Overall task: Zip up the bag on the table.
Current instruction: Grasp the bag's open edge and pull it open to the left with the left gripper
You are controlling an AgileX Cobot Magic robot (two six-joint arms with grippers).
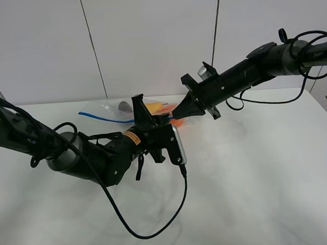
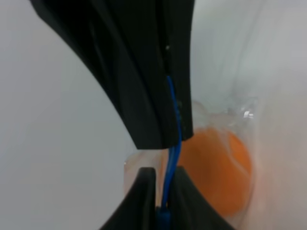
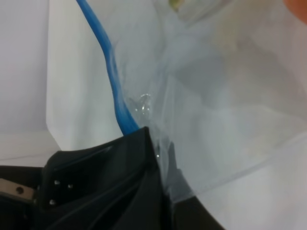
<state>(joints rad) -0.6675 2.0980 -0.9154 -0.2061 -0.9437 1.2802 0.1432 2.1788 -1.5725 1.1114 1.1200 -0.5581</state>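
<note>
Looking at the bag on the far middle of the bench. Lies partly lifted there, with a blue strip along 1 edge. Can see an orange through the clear plastic, and a yellow thing close by it.

Next, 2 black arms. Come in from both sides and meet at the right end of the bag. Looking closely at the left pincer: closed tight, with the strip pinched between its fingers. Same with the right pincer: closed too, with the strip going straight in at its front and a bit of crinkly plastic caught there as well. Holding nothing else.

Why held like this? Most likely for working as a team. Probably 1 pincer for keeping the bag from sliding, and the other for squeezing the strip and running along it, to press the 2 sides shut. Hard to zip a floppy bag with only 1. Good to pinch right on the strip, too, as the only place for closing the bag. Cannot tell how far shut already.

Now for the bag next to the pincers. Touches both, right at the strip. Spreads away from them to the left and toward the back of the bench. Shows a long bit of strip running free past the left pincer. Has the orange just beside the left pincer, inside the plastic and not pinched. Puts the 2 pincers very near each other in the high view.
</note>
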